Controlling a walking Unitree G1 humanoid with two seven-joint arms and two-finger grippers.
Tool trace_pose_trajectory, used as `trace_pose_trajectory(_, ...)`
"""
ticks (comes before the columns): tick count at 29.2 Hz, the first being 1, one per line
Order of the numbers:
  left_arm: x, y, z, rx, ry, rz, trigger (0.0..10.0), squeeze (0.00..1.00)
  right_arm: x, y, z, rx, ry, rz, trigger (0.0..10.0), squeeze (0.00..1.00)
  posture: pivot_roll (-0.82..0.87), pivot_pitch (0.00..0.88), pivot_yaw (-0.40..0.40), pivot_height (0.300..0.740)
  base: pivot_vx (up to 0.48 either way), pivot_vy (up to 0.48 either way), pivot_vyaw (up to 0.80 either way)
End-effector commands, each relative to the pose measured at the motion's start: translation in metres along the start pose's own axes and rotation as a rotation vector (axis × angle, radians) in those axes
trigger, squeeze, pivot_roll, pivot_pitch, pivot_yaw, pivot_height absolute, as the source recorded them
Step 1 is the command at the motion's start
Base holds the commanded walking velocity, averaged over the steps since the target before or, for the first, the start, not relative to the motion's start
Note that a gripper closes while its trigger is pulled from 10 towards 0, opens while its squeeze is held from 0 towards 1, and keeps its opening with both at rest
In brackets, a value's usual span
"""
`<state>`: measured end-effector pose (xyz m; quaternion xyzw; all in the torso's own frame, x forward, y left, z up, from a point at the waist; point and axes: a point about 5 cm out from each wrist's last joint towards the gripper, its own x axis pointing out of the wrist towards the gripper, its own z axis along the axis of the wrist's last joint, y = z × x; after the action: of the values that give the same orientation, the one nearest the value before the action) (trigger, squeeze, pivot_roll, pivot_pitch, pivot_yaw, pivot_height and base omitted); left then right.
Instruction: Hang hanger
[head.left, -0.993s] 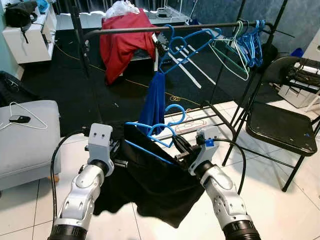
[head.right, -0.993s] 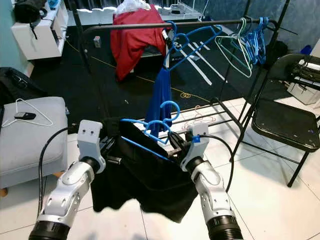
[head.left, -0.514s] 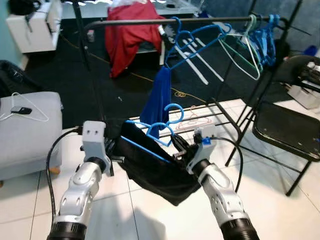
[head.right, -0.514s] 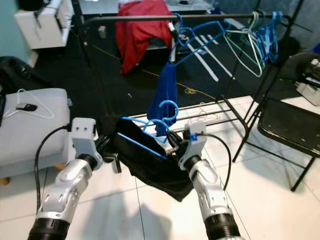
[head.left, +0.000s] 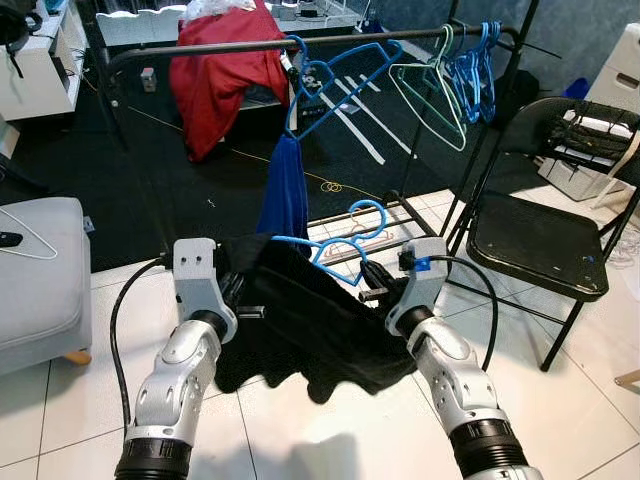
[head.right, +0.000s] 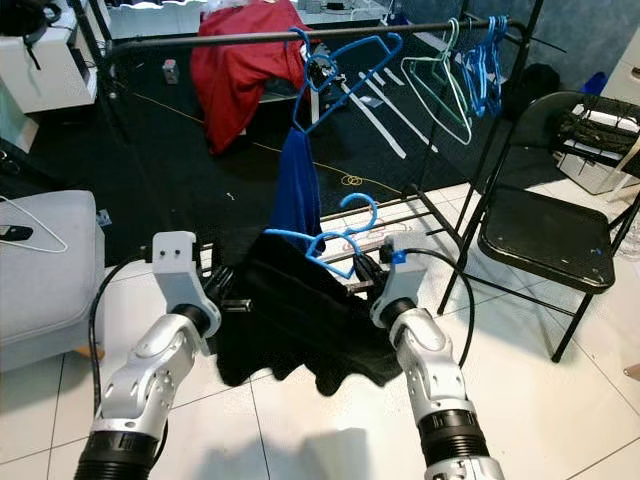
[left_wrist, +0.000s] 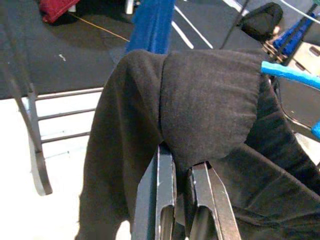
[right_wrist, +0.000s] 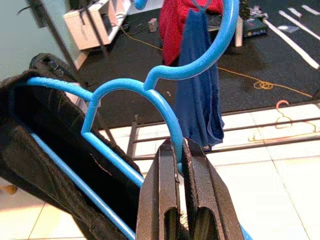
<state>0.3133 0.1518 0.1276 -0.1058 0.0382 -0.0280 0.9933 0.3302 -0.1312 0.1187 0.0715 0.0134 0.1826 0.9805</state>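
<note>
Blue hanger (head.left: 335, 250) loaded with the black garment (head.left: 315, 325), carried between both arms in front of the clothes rack; not yet hung; hook points up, well below the top rail (head.left: 200, 45).

Right gripper (right_wrist: 181, 165) clenched on the hanger's blue frame just below the hook; left gripper (left_wrist: 182, 172) pinched on a fold of the black garment at the hanger's other end; cloth sags between the two arms toward the tile floor (head.left: 560, 420).

Judged stage: carry and approach done or nearly so; left to do is the lift to rail height, hooking over the bar, and letting go.

Around: rail already carries a blue hanger with a blue cloth (head.left: 285, 195) hanging from it near the middle; a cluster of empty teal and blue hangers (head.left: 460, 75) toward the right end; red garment (head.left: 215, 70) draped behind the rail; folding chair (head.left: 535, 235) to the right; grey ottoman (head.left: 40, 280) with a white wire hanger to the left.

In the way: the hanging blue cloth sits directly ahead of the carried hanger; the rack's lower bars (head.left: 385, 225) lie close beneath; open rail to the left of the blue cloth looks the likelier slot.
</note>
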Motion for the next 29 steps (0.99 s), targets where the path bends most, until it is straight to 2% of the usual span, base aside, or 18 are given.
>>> trace_pose_trajectory(1, -0.002, 0.003, -0.002, 0.007, 0.022, 0.011, 10.0, 0.00, 0.001, 0.003, 0.006, -0.008, -0.048, 0.001, 10.0, 0.00, -0.04, 0.085, -0.062, 0.740, 0.000, 0.000, 0.00)
trace_pose_trajectory(7, -0.002, 0.000, -0.002, 0.026, 0.029, 0.015, 10.0, 0.00, 0.001, 0.003, 0.003, -0.024, -0.042, -0.005, 10.0, 0.00, -0.04, 0.064, -0.080, 0.740, 0.000, 0.000, 0.00)
trace_pose_trajectory(10, 0.002, -0.003, -0.001, 0.052, 0.025, 0.035, 10.0, 0.00, 0.005, 0.002, 0.002, -0.076, -0.014, 0.005, 10.0, 0.00, -0.02, 0.038, -0.125, 0.740, 0.000, 0.000, 0.00)
trace_pose_trajectory(18, 0.004, -0.006, 0.002, 0.088, 0.009, 0.044, 10.0, 0.00, 0.008, 0.001, 0.002, -0.101, 0.023, 0.032, 10.0, 0.00, -0.01, 0.052, -0.157, 0.740, 0.000, 0.000, 0.00)
trace_pose_trajectory(29, 0.006, -0.012, 0.004, 0.113, 0.010, 0.018, 10.0, 0.00, 0.011, -0.002, 0.011, -0.140, 0.016, 0.040, 10.0, 0.00, -0.02, 0.056, -0.133, 0.740, 0.000, 0.000, 0.00)
